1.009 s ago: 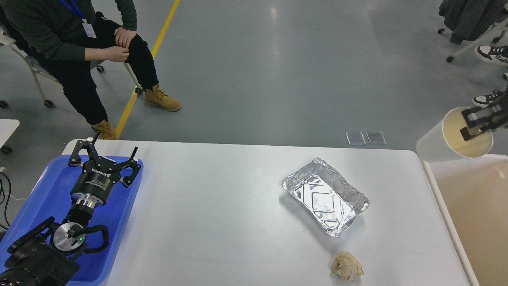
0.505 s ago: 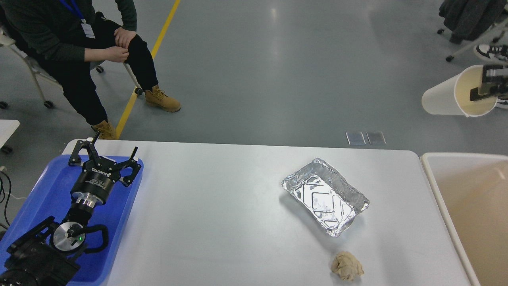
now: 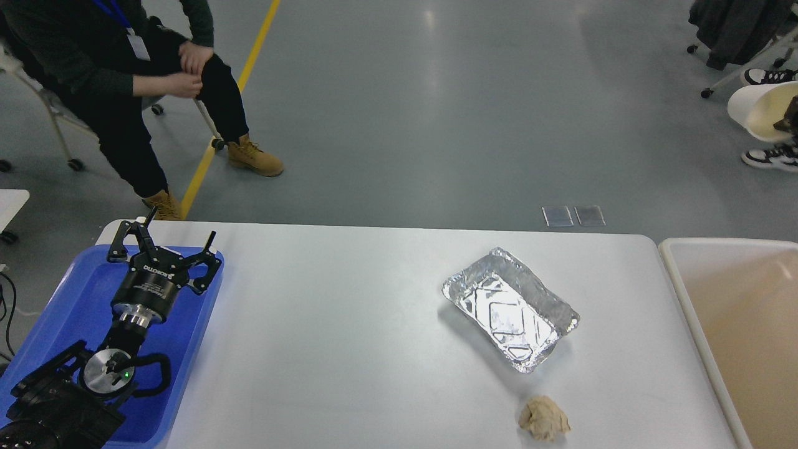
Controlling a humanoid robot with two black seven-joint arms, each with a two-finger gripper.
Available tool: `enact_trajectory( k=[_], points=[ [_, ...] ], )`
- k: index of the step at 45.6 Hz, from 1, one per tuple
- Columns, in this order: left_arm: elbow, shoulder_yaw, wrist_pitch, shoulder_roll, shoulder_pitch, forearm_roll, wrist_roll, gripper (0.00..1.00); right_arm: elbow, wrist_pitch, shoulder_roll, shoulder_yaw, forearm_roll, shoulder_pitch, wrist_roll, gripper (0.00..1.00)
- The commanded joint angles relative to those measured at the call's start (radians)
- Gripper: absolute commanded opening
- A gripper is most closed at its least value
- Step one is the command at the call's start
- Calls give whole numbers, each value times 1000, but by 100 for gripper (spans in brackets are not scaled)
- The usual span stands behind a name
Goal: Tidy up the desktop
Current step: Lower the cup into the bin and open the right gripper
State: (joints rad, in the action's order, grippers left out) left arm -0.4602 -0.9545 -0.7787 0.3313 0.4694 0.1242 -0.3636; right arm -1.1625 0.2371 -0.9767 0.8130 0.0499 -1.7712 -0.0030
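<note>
One foil tray (image 3: pixel 511 310), one paper wad (image 3: pixel 544 419) on desktop (image 3: pixel 349 349); left claw (image 3: pixel 163 245) spread; right claw's state unclear.

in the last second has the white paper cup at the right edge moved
Yes. The white paper cup has moved away from the beige bin, now high at the right edge beside the sneakers.

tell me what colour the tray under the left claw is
Blue: the tray under the left claw is solid bright blue plastic, clearest in the head view.
</note>
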Motion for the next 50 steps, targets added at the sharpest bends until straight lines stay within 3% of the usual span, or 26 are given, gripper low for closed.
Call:
enact_trajectory(
  k=[1, 10, 16, 21, 36, 50],
  points=[
    [0, 0, 1, 0, 0, 0, 0, 99, 380, 127, 137, -320, 137, 455, -2, 0],
    [0, 0, 1, 0, 0, 0, 0, 99, 664, 67, 246, -549, 120, 700, -26, 0],
    [0, -1, 1, 0, 0, 0, 0, 99, 849, 59, 367, -603, 122, 817, -48, 0],
    [0, -1, 1, 0, 0, 0, 0, 99, 994, -11, 452, -653, 131, 894, -64, 0],
    [0, -1, 1, 0, 0, 0, 0, 99, 1014, -38, 523, -891, 139, 1036, -68, 0],
    [0, -1, 1, 0, 0, 0, 0, 99, 1024, -45, 566, -963, 137, 1107, -64, 0]
  ],
)
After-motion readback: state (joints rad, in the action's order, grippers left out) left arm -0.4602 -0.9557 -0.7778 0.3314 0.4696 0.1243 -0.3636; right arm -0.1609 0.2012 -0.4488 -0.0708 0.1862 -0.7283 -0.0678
